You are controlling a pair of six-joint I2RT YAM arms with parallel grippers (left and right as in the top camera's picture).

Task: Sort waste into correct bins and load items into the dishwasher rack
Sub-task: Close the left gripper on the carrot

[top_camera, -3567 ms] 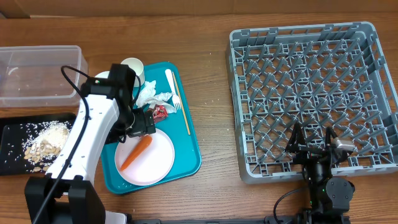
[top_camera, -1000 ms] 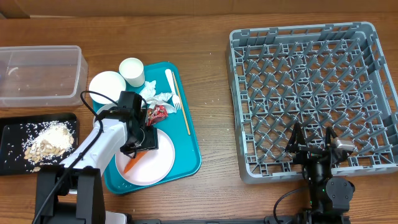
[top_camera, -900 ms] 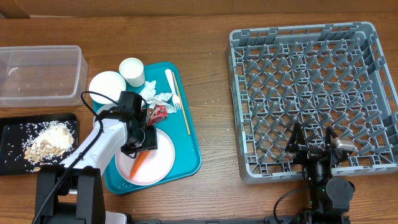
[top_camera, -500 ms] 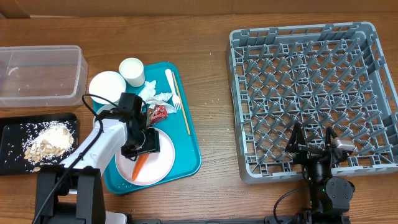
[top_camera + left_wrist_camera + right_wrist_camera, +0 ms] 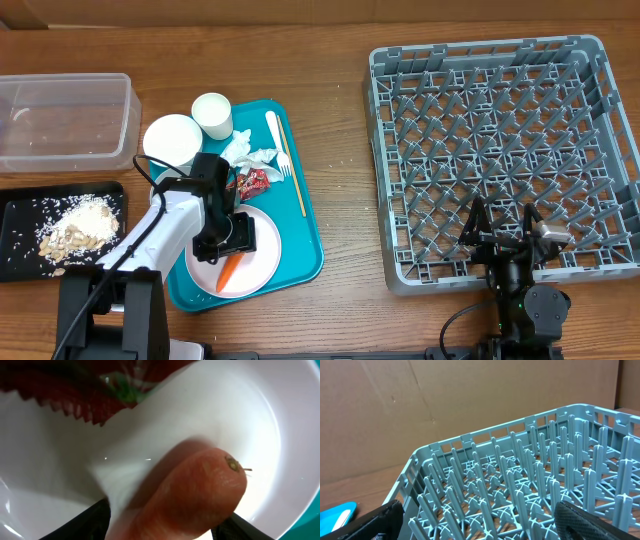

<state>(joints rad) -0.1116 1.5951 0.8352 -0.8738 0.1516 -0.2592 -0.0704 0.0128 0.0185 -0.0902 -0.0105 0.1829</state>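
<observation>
The orange carrot [image 5: 229, 273] lies on the pale pink plate [image 5: 264, 262] on the teal tray. My left gripper [image 5: 233, 238] is low over the plate, open, with a finger on each side of the carrot's upper end. In the left wrist view the carrot [image 5: 200, 495] fills the space between my fingers [image 5: 162, 525], with a gap at the left finger. The red wrapper [image 5: 254, 180] and white napkins [image 5: 246, 153] lie just beyond the plate. My right gripper [image 5: 503, 228] is open and empty over the near edge of the grey rack [image 5: 500, 120].
The teal tray [image 5: 308, 240] also holds a white fork [image 5: 277, 140], a wooden stick [image 5: 297, 180], a white cup [image 5: 213, 113] and a white bowl [image 5: 172, 138]. The clear tub [image 5: 65, 120] is at the far left. The black tray [image 5: 20, 215] in front of it holds rice scraps [image 5: 75, 228].
My left gripper has come down onto the plate and shifted slightly toward the front. The carrot has slid and turned, and now points toward the plate's front edge. The right arm has not moved.
</observation>
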